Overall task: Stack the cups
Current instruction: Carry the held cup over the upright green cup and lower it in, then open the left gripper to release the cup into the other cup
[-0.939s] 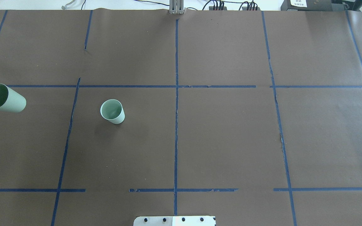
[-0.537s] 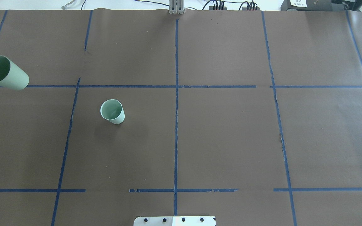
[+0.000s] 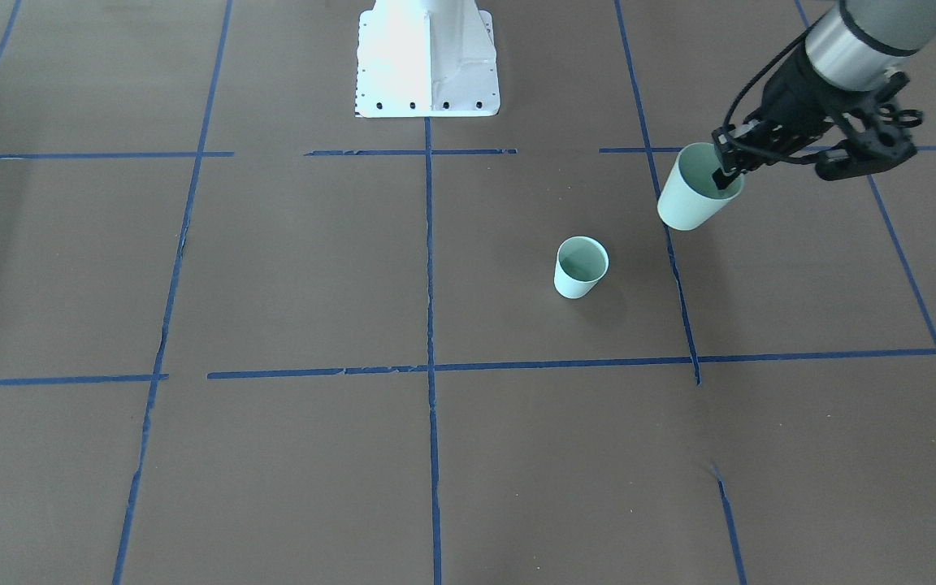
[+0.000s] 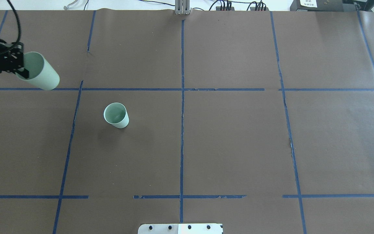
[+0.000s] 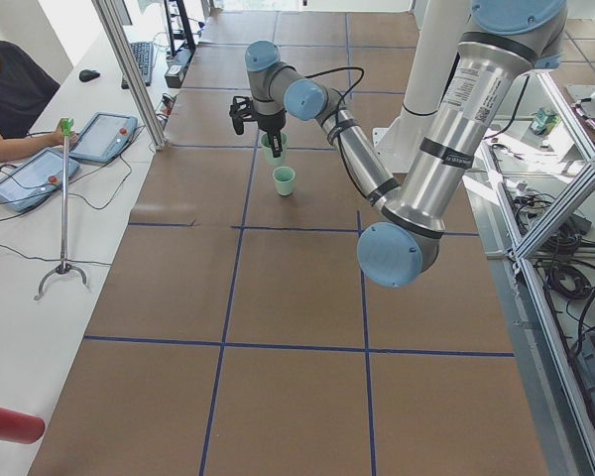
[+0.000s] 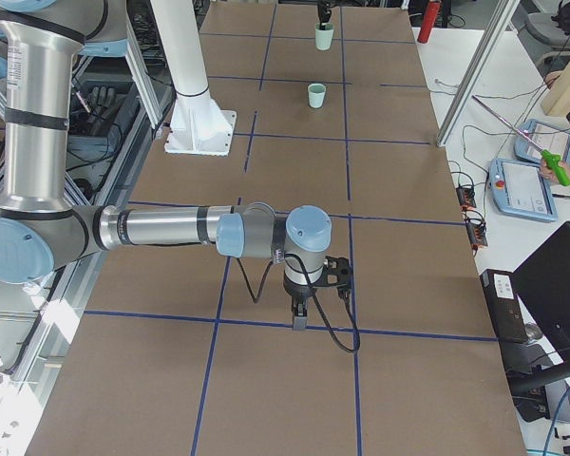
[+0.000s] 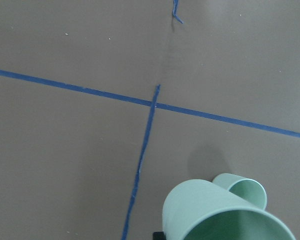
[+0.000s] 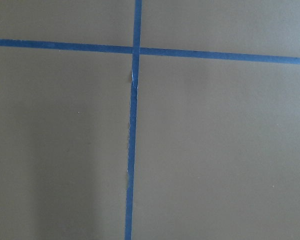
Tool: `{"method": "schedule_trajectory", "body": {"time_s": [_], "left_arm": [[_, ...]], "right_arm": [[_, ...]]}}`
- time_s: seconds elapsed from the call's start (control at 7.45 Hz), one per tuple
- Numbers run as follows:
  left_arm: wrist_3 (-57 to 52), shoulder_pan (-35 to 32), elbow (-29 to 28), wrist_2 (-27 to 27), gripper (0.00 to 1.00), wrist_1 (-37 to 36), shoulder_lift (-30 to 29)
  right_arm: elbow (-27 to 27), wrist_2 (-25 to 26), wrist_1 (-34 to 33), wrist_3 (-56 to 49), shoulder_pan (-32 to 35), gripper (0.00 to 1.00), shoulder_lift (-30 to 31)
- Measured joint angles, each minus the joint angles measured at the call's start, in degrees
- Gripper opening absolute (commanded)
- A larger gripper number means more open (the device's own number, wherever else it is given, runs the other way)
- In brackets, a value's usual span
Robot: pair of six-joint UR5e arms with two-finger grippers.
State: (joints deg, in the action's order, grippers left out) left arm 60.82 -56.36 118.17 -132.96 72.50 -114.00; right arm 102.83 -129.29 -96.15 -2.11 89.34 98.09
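Note:
One pale mint-green cup stands upright on the brown table; it also shows in the front view and the left wrist view. My left gripper is shut on the rim of the second cup, with one finger inside it. It holds this cup about upright in the air, to the left of and beyond the standing cup. My right gripper hangs well above the table far off on the right side. I cannot tell whether it is open or shut.
Blue tape lines divide the brown paper table cover. The robot's white base plate sits at the near edge. A metal post and cables stand at the far edge. An operator with tablets sits beyond it.
My left gripper has carried the held cup away from the robot and then rightwards, closer to the standing cup. The standing cup has not moved.

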Motion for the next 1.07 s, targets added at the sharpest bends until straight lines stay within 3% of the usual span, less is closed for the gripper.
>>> {"method": "schedule_trajectory", "body": {"time_s": [0.54, 1.07], "left_arm": [[8.74, 8.34, -8.97, 4.27, 0.0, 11.88, -1.98], [9.56, 10.88, -12.37, 5.57, 0.0, 15.55, -1.67]], "right_arm": [[0.0, 0.0, 0.0, 0.0, 0.0, 1.0, 0.0], [0.0, 0.0, 0.0, 0.0, 0.01, 1.0, 0.0]]}}
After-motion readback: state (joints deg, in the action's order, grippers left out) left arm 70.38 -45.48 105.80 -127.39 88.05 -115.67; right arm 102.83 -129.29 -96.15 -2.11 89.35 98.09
